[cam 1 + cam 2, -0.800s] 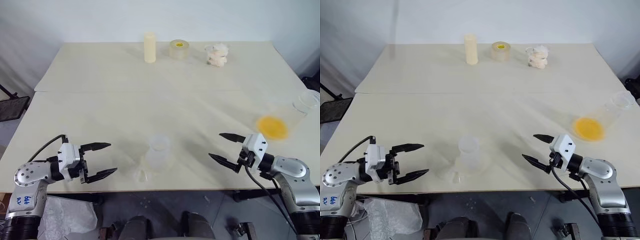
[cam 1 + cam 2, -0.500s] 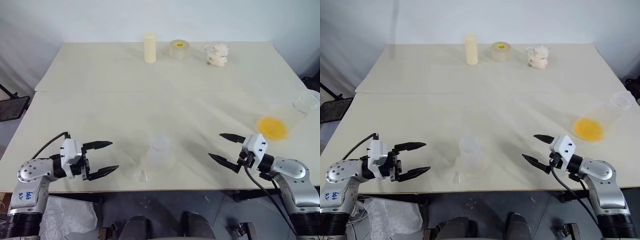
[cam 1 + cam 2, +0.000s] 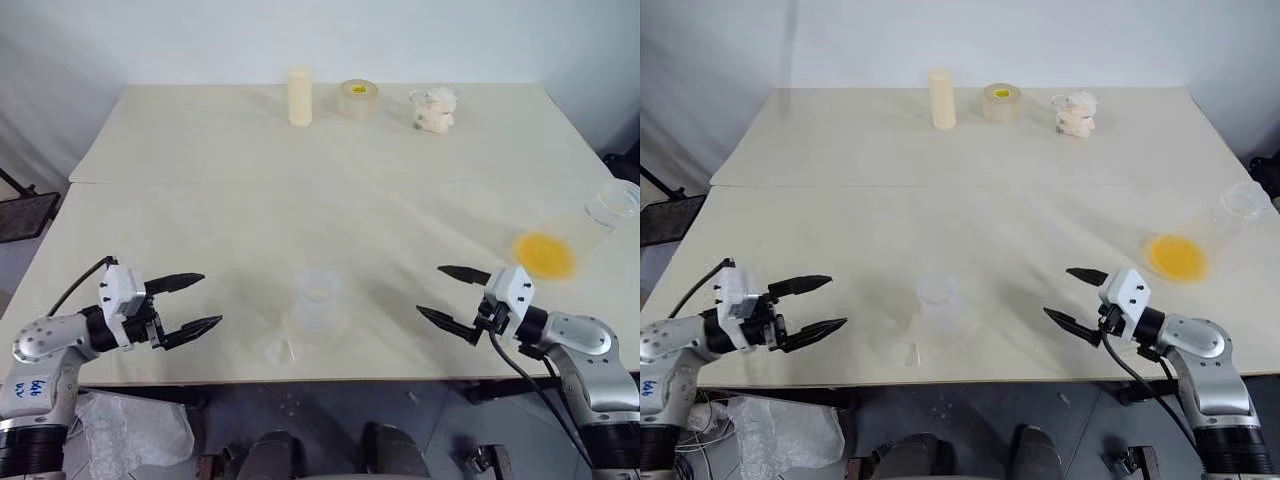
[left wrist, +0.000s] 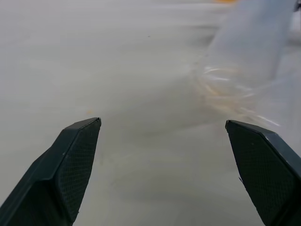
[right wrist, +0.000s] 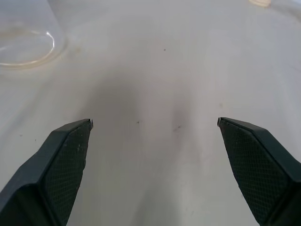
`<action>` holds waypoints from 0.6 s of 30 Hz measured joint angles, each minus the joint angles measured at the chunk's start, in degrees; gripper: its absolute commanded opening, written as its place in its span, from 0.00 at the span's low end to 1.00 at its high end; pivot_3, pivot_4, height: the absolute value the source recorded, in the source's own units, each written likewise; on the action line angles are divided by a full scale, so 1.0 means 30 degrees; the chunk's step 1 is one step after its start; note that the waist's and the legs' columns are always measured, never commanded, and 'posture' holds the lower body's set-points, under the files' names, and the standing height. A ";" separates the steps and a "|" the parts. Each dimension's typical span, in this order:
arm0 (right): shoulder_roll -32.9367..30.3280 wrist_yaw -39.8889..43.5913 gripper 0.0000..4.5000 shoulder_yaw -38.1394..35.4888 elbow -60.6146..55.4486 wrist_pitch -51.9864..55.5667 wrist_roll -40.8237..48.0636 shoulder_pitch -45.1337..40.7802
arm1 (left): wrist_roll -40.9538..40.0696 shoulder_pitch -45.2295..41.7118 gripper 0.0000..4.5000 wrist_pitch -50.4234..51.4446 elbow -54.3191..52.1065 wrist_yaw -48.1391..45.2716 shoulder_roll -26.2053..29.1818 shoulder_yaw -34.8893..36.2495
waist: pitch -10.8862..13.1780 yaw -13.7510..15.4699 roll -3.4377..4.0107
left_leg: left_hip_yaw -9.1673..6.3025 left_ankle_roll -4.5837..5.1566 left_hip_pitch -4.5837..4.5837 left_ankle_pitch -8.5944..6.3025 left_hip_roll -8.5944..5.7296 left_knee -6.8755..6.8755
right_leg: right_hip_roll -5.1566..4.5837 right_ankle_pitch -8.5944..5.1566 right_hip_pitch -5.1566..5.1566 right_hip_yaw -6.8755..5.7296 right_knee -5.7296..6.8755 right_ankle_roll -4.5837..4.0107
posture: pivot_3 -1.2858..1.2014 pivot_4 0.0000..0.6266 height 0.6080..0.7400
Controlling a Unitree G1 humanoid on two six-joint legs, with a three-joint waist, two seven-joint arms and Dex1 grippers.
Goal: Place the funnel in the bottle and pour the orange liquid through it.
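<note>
Both my left gripper [image 3: 192, 302] and right gripper [image 3: 448, 296] gape wide, empty. The funnel [image 3: 279, 347] lies just left of the bottle [image 3: 319, 306]; I should pinch its cone rim gently, spout downward.

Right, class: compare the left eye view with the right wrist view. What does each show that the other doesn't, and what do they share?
Left eye view, not the wrist view: the open left hand, the funnel on the table beside the bottle, the orange liquid in a clear cup, and a cream cylinder, tape roll and crumpled white wad at the far edge.
Right wrist view, not the eye view: the grid pattern on the finger pads and tiny specks on the table.
Both: the open right hand, the table and the bottle's base.
</note>
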 measured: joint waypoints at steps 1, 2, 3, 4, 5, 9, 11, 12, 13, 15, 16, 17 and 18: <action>-0.0005 0.0154 0.99 -0.0001 -0.0088 0.0136 0.0245 0.0019 | -0.0055 -0.0096 1.00 0.0045 -0.0022 -0.0284 0.0002 -0.0069 | 0.0001 0.0018 0.0001 | 0.0000 0.0000 -0.0001 0.0000 -0.0002 0.0000 | -0.0001 0.0000 -0.0001 0.0000 0.0001 0.0000 | 0.52 0.24 1.00; -0.0021 0.0288 0.99 -0.0003 -0.0245 0.0346 0.0423 0.0032 | -0.0122 -0.0232 1.00 0.0142 -0.0059 -0.0452 -0.0002 -0.0215 | 0.0001 0.0031 0.0000 | -0.0004 0.0001 -0.0002 0.0000 -0.0002 0.0000 | -0.0001 0.0000 0.0000 -0.0001 0.0002 0.0000 | 0.52 0.24 1.00; -0.0088 0.0460 0.99 -0.0008 -0.0460 0.0498 0.0636 0.0073 | -0.0214 -0.0480 1.00 0.0273 -0.0158 -0.0565 -0.0034 -0.0405 | 0.0001 0.0045 0.0000 | -0.0006 0.0000 -0.0002 0.0000 -0.0003 0.0001 | -0.0001 0.0000 0.0000 -0.0001 0.0003 0.0000 | 0.52 0.24 1.00; -0.0144 0.0568 0.99 -0.0024 -0.0666 0.0656 0.0802 0.0114 | -0.0295 -0.0790 1.00 0.0387 -0.0270 -0.0636 -0.0058 -0.0609 | 0.0001 0.0058 -0.0001 | -0.0010 0.0000 -0.0004 0.0000 -0.0003 0.0005 | -0.0001 0.0000 0.0001 -0.0003 0.0003 0.0000 | 0.52 0.24 1.00; -0.0258 0.0733 0.99 -0.0046 -0.0942 0.0835 0.0998 0.0220 | -0.0396 -0.1101 1.00 0.0550 -0.0514 -0.0720 -0.0089 -0.0849 | 0.0001 0.0069 -0.0001 | -0.0010 0.0001 -0.0004 0.0000 -0.0005 0.0007 | -0.0002 0.0000 0.0003 -0.0002 0.0003 0.0000 | 0.52 0.24 1.00; -0.0557 0.1122 0.99 -0.0214 -0.1674 0.1351 0.1461 0.0743 | -0.0606 -0.2661 1.00 0.1000 -0.1603 -0.1217 -0.0549 -0.2487 | 0.0001 0.0047 -0.0002 | -0.0006 0.0001 -0.0003 0.0000 -0.0020 0.0010 | -0.0003 0.0002 0.0009 -0.0002 0.0005 0.0002 | 0.52 0.24 1.00; -0.0590 0.1125 0.99 -0.0344 -0.1707 0.1469 0.1476 0.0894 | -0.0597 -0.3516 1.00 0.1009 -0.1528 -0.1349 -0.1070 -0.3167 | 0.0001 0.0035 -0.0001 | -0.0003 0.0001 -0.0003 0.0001 -0.0047 0.0008 | 0.0005 0.0001 0.0003 -0.0006 0.0007 0.0002 | 0.52 0.24 1.00; -0.0591 0.1122 0.99 -0.0363 -0.1724 0.1536 0.1476 0.0890 | -0.0597 -0.3870 1.00 0.1008 -0.1525 -0.1379 -0.1353 -0.3438 | 0.0001 0.0035 -0.0002 | -0.0002 0.0001 -0.0004 0.0001 -0.0051 0.0010 | 0.0010 0.0001 0.0004 -0.0009 0.0008 0.0002 | 0.52 0.24 1.00; -0.0592 0.1118 0.99 -0.0433 -0.1775 0.1576 0.1476 0.0905 | -0.0595 -0.4291 1.00 0.1019 -0.1509 -0.1413 -0.1615 -0.3863 | 0.0001 0.0036 -0.0002 | -0.0001 0.0000 -0.0003 0.0001 -0.0055 0.0010 | 0.0010 0.0001 0.0005 -0.0008 0.0008 0.0002 | 0.52 0.24 1.00; -0.0593 0.1078 0.99 -0.0653 -0.2075 0.1651 0.1479 0.1003 | -0.0589 -0.4881 1.00 0.1048 -0.1492 -0.1679 -0.1980 -0.4632 | 0.0001 0.0038 -0.0002 | 0.0002 0.0000 -0.0003 0.0001 -0.0069 0.0009 | 0.0010 0.0002 0.0004 -0.0008 0.0009 0.0002 | 0.52 0.24 1.00; -0.0594 0.1066 0.99 -0.0681 -0.2203 0.1670 0.1480 0.1021 | -0.0582 -0.4953 1.00 0.1054 -0.1485 -0.1796 -0.2020 -0.4809 | 0.0002 0.0037 -0.0003 | 0.0001 0.0000 -0.0004 0.0000 -0.0070 0.0008 | 0.0012 0.0001 0.0002 -0.0010 0.0006 0.0002 | 0.52 0.24 1.00; -0.0600 0.1043 0.99 -0.0762 -0.2396 0.1702 0.1501 0.1176 | -0.0561 -0.5168 1.00 0.1055 -0.1348 -0.1950 -0.2138 -0.5051 | 0.0002 0.0037 -0.0002 | 0.0001 0.0000 -0.0004 0.0000 -0.0071 0.0007 | 0.0013 0.0001 0.0000 -0.0010 0.0007 0.0002 | 0.52 0.24 1.00; -0.0601 0.1012 0.99 -0.0785 -0.2494 0.1751 0.1542 0.1322 | -0.0558 -0.5453 1.00 0.1055 -0.1200 -0.2058 -0.2288 -0.5333 | 0.0002 0.0040 -0.0004 | -0.0001 0.0000 -0.0004 0.0000 -0.0072 0.0009 | 0.0015 0.0001 0.0003 -0.0014 0.0004 0.0002 | 0.52 0.24 1.00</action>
